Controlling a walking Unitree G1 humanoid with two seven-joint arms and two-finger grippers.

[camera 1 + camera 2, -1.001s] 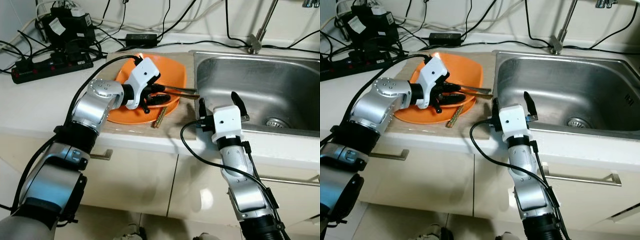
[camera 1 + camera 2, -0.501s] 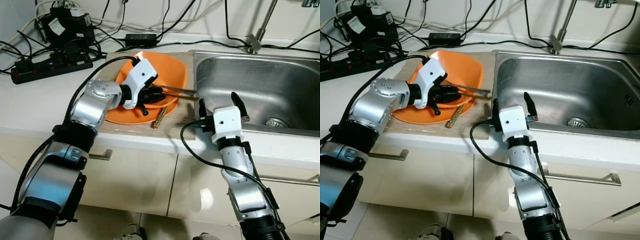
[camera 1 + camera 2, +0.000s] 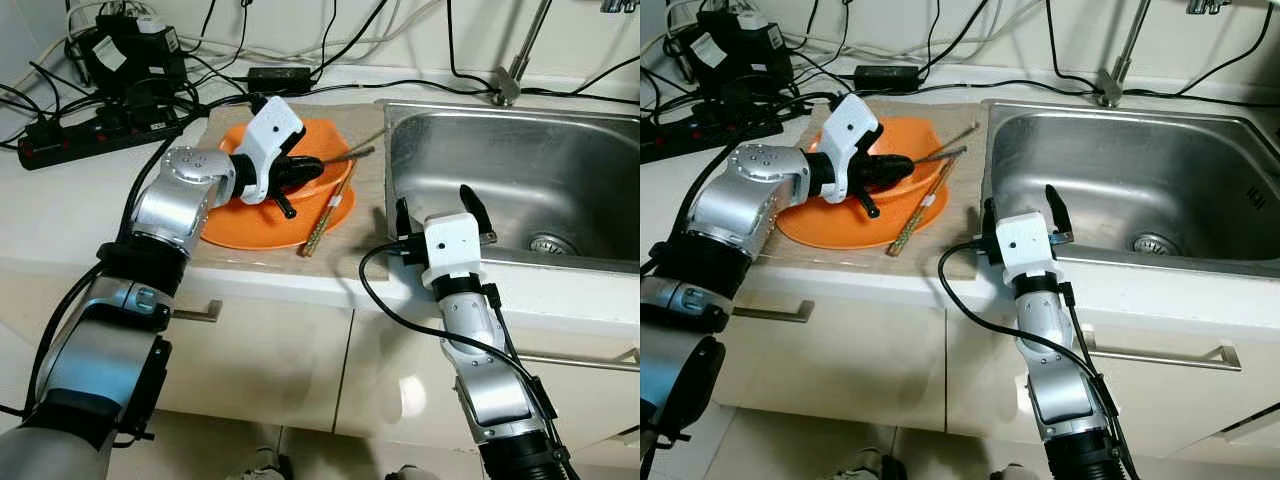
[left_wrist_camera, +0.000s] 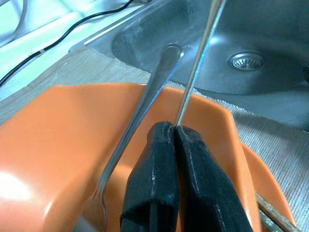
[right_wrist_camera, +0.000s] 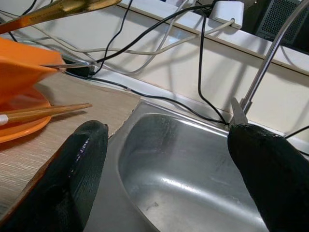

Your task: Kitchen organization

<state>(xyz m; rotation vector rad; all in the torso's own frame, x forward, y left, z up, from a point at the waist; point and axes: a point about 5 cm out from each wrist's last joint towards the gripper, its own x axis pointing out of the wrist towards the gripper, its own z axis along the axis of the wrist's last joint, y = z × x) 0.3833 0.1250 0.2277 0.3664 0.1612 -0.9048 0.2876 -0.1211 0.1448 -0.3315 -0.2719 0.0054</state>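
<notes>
The right gripper [image 3: 433, 208], lower centre of the head view, hangs with its fingers spread wide over the front rim of the stainless steel sink [image 3: 520, 170]. Beyond it, on the woven beige mat [image 3: 365, 200], a pair of wooden chopsticks [image 3: 327, 212] lies against the flat orange plate [image 3: 240, 225]. The left gripper [image 4: 175, 133], pressed together on a thin metal cutlery handle, has lifted since a second ago, tipping the orange bowl [image 4: 72, 145] and its metal spoon [image 4: 145, 101]. Probably the utensils go to the sink. At the upper left, a black power strip [image 3: 90, 140] and cables crowd the counter.
</notes>
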